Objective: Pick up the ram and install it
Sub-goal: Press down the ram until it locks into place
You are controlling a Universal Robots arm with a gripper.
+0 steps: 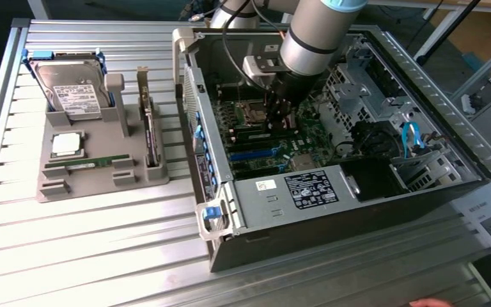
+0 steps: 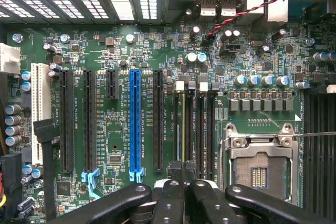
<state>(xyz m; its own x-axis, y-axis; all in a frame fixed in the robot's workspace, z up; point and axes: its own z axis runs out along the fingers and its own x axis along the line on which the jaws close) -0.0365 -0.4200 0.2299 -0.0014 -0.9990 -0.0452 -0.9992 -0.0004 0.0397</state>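
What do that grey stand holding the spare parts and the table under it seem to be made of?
The grey stand looks like matte plastic: dull, uniform, with blocky molded slots. The table looks like bare metal, probably aluminium: silvery ribbed slats with a soft sheen. Neither can be confirmed by sight alone.

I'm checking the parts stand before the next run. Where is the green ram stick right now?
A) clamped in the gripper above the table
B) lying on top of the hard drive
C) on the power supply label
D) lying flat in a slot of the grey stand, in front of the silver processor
D: in the exterior view the ram lies in the grey stand beside the processor, while the gripper is inside the computer case.
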